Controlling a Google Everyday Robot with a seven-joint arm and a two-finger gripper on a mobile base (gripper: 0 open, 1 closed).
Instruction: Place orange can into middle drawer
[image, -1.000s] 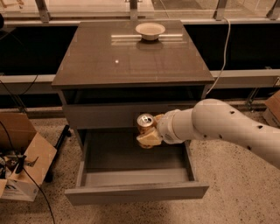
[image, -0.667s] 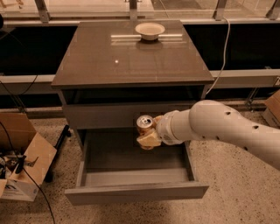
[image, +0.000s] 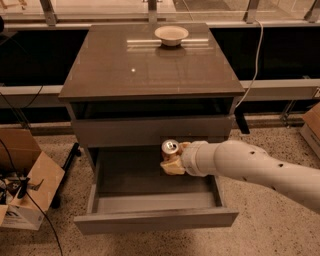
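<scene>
Orange can (image: 170, 147) is sitting a little lower and a touch further right than it was 1 second ago, so you are watching it sink toward the tray of the middle drawer (image: 155, 220) rather than hang level with the drawer front above. That is moving the task from carrying into lowering; in my judgement the release is coming next, once the base is nearer the drawer floor.

The can is standing upright, its silver top and pull tab facing up and catching the light, with only a narrow band of orange-copper side showing above the grip. It is hovering over the back right part of the open drawer, just in front of the closed upper drawer front (image: 150, 131) and not yet resting on anything.

The gripper (image: 172, 164) is wrapping its pale yellowish fingers around the lower body of the can, closed on it and carrying its weight. The white arm (image: 250, 167) is reaching in from the right, crossing above the drawer's right wall.

Further out, a cream bowl (image: 171, 35) is sitting at the back of the cabinet top (image: 150, 75), well apart from the work.
</scene>
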